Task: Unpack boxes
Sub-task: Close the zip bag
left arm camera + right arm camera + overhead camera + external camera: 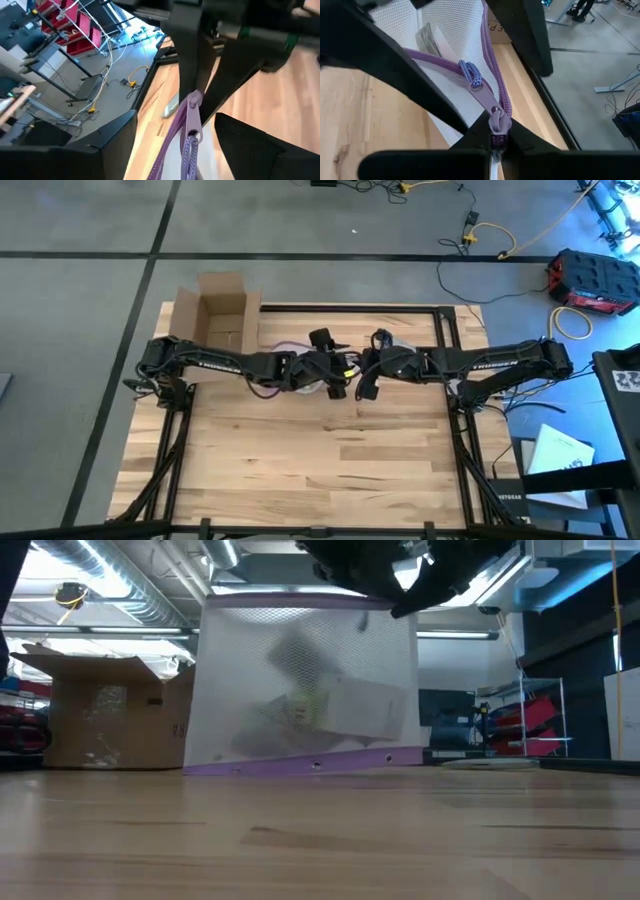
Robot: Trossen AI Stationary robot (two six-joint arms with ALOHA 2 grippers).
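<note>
Your open box (222, 315) stands at the far left corner of the surface (300, 450), flaps up. Near the middle of the far edge, both tools are at the upright mesh bag (305, 690): your left tool (335, 375), still open, is closing on its purple zip edge, your right tool (495, 142) pinches the zip pull (495, 120).

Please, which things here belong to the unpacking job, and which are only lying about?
Job: open cardboard box; mesh bag, with left gripper jaws still open and right gripper jaws shut on its zip.
Lying about: red case; yellow cable, both on the floor.
</note>
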